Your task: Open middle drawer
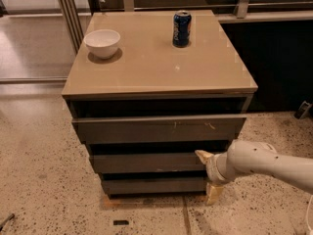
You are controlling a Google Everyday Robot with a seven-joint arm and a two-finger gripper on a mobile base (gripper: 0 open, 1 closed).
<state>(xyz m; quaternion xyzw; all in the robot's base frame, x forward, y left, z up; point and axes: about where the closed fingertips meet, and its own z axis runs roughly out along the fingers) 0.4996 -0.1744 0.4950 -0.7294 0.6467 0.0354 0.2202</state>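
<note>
The middle drawer (146, 162) is a plain dark grey-brown front, the second of three in the cabinet, below the widest top front (156, 129) with pale scratch marks and above the narrowest bottom front (151, 185). My gripper (208, 173) comes in from the right on a white arm. One cream fingertip (203, 155) sits at the middle drawer's upper right corner. The other fingertip (213, 194) hangs by the bottom drawer's right end, near the floor. The jaws stand wide apart and hold nothing.
On the tan cabinet top (146, 67) stand a white bowl (102, 43) at back left and a blue soda can (181, 29) at back centre. The floor is speckled. A dark wall stands to the right, and metal posts (68, 13) at the left.
</note>
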